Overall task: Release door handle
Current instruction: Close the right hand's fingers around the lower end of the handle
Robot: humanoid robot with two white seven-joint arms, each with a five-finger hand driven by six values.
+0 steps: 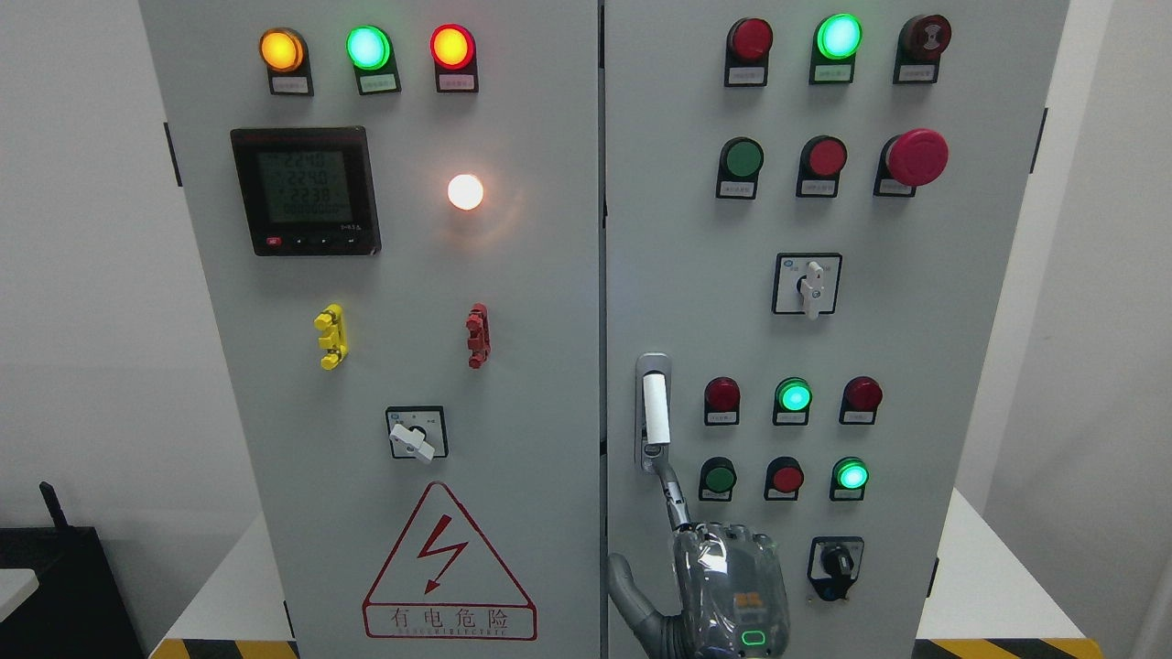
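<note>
The door handle (654, 410) is a vertical grey lever with a white grip, set at the left edge of the right cabinet door (916, 366). My right hand (682, 526) comes up from the bottom edge just below it, with its back toward the camera. One finger (671, 490) stretches up, and its tip meets the handle's lower end. The thumb (624, 586) is spread out to the left, off the handle. Nothing is wrapped around the white grip. Both doors look closed. My left hand does not show.
The right door carries lit and unlit pushbuttons, a red emergency stop (916, 156) and rotary switches (809, 286). A black selector knob (835, 560) sits just right of my hand. The left door (513, 412) holds a meter (305, 190), lamps and a warning triangle (447, 567).
</note>
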